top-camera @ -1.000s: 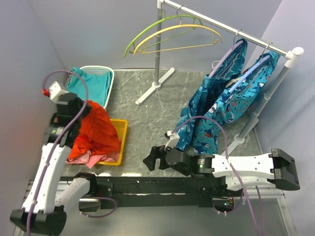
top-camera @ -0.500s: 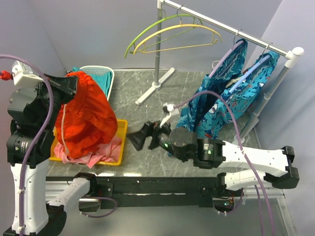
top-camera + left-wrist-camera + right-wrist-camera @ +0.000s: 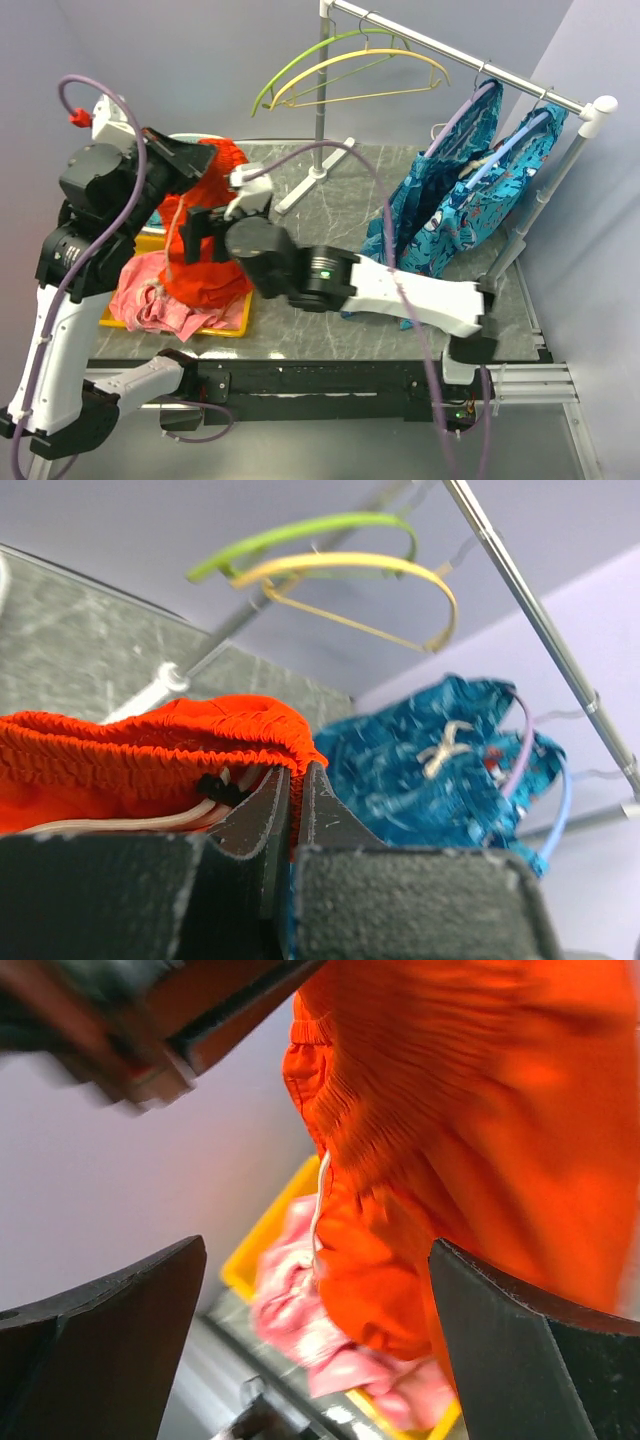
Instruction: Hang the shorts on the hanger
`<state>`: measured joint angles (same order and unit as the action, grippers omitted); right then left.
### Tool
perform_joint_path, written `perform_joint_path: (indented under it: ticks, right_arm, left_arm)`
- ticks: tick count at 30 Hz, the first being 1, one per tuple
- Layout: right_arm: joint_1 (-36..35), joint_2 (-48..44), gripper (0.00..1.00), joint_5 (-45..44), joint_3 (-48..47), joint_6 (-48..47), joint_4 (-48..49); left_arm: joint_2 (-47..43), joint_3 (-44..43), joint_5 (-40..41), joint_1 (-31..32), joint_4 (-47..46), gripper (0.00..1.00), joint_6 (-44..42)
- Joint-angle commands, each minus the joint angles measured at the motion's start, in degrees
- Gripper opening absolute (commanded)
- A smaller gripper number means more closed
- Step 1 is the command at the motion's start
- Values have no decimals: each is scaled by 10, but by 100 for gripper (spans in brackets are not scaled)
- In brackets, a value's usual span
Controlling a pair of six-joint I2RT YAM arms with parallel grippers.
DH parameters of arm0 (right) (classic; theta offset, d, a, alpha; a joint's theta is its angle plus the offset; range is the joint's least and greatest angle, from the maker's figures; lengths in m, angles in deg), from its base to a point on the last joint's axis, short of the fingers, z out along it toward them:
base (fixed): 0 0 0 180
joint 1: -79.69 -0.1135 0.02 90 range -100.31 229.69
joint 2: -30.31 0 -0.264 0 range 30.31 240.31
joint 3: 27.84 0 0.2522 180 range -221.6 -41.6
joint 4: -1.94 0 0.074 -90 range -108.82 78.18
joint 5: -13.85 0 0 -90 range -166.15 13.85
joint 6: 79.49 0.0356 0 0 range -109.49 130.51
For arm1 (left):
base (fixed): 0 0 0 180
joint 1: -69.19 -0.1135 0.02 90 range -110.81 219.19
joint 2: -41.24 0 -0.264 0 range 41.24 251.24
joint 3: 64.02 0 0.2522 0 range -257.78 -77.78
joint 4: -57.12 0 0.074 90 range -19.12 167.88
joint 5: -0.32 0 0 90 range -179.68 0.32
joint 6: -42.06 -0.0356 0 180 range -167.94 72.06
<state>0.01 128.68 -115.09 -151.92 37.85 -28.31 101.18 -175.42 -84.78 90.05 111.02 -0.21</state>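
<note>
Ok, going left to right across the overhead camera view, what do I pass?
Left arm → red shorts → rack's upright post → blue patterned garments → rail's white end cap.

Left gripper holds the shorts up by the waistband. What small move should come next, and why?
Probably ease the right gripper forward and close it on the waistband: its jaws stand open facing the hanging shorts, while the left gripper pinches just one spot, leaving the waist bunched, not spread for the hanger.
</note>
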Motion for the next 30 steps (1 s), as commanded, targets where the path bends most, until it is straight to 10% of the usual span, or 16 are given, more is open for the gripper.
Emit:
perform_joint_path:
  ticks: [1,11,16,19,30]
  right_arm:
    - [11,64,100,-103,-88,-40,-82]
    - [30,36,81,-233,-3,-14,-81]
    - [31,-2,14,-244,27,-12,-67]
    - [25,-42,0,-240,34,6,-94]
    - [57,-244,3,-67,115,1,-103]
  left_arm:
    - [-4,-34,50,62,-54,1,7]
    - [6,-40,81,132,-67,1,8]
    - [5,-37,103,156,-73,1,5]
    - [11,-37,111,160,-73,1,-1]
    - [40,-56,191,160,-77,1,-64]
